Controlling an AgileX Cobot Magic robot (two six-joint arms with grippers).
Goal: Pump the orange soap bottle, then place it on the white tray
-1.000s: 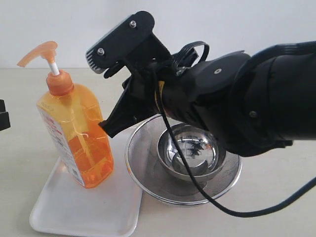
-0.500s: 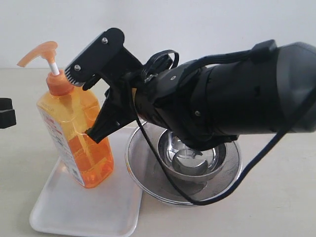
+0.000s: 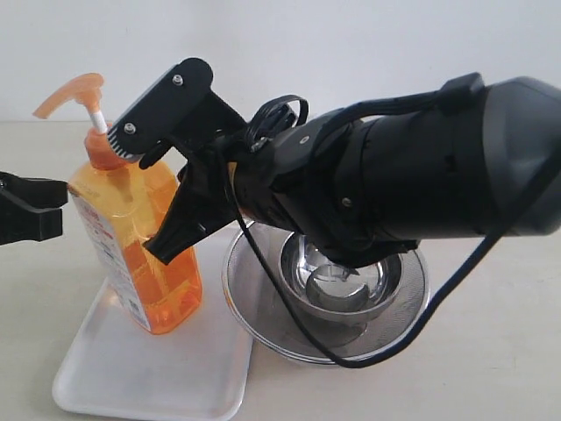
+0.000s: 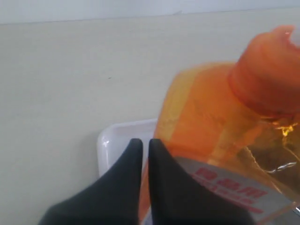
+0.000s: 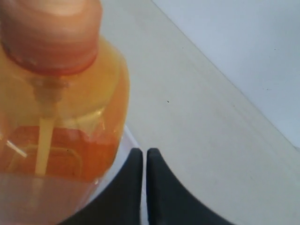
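Orange soap bottle (image 3: 131, 210): standing upright on white tray (image 3: 149, 377). Left gripper (image 3: 61, 209), right gripper (image 3: 159, 252): jaws pressed together, gripping nothing, hovering close beside bottle on opposite sides.

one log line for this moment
orange soap bottle: standing on white tray | left gripper: shut, beside it | right gripper: shut, beside it

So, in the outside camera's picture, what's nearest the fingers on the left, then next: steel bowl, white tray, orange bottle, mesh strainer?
1. orange soap bottle, right beside the left fingers.
2. white tray, just below, under the bottle.
3. mesh strainer, off to the right.
4. steel bowl, inside the strainer, farthest.
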